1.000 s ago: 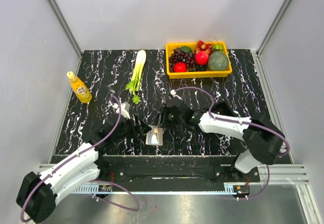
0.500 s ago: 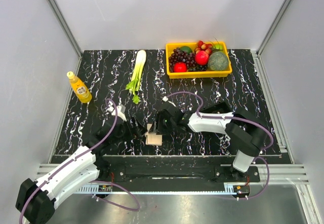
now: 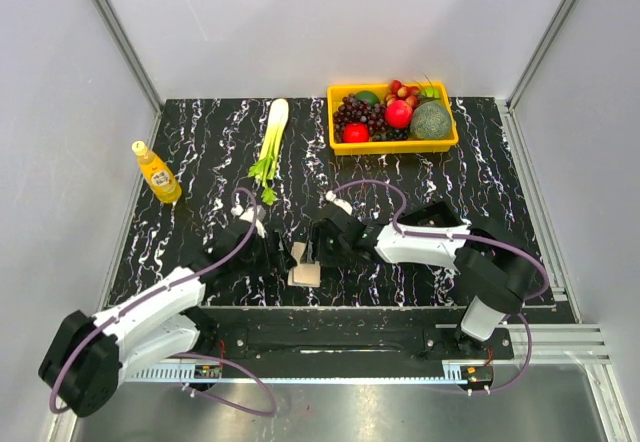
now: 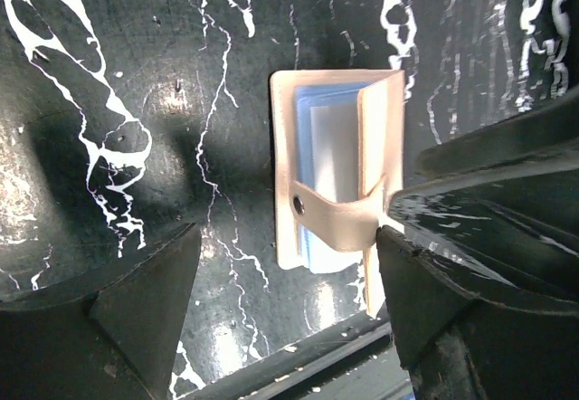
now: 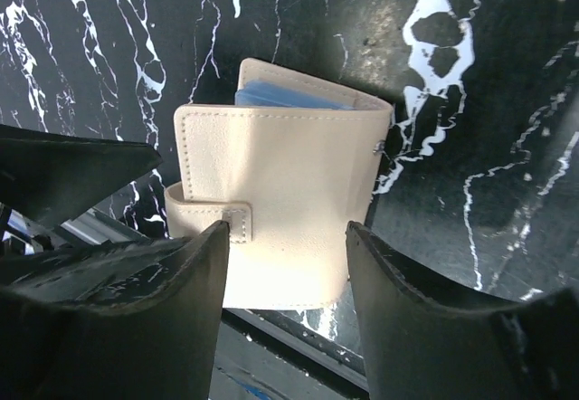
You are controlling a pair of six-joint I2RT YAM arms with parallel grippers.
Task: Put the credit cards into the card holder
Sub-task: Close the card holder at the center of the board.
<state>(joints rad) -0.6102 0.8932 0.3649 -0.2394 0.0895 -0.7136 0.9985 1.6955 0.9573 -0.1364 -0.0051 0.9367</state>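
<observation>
Beige folding leather card holder (image 3: 305,268) lies lower centre in the top view, on the black white-veined marble counter (image 3: 200,142), close to its near edge and between the two arms.

- Left end effector (image 4: 288,237): open wide, straddling the holder. One finger looks to touch the loose clasp strap (image 4: 339,223); not a grip.
- Right end effector (image 5: 287,230): open, fingers over the cover's lower edge, the left one at the tab. Nothing held.
- The holder is half folded and unsnapped, with light blue inner panels (image 4: 326,147) showing. Cannot tell whether those are cards or pockets. No loose card shows on the counter.

Judgement: the step in hand is working the cover, probably folding it shut and seating the strap. The next move needs one side pinning the holder flat while the other presses the tab onto the snap.

In the way: mainly the two end effectors crowding each other over a small target. The counter edge is close too, so a push could slide the holder off.

Well apart:
- yellow plastic tray of fruit (image 3: 393,146), upper right
- green celery stalk (image 3: 270,142), upper centre
- yellow juice bottle (image 3: 157,174), left
</observation>
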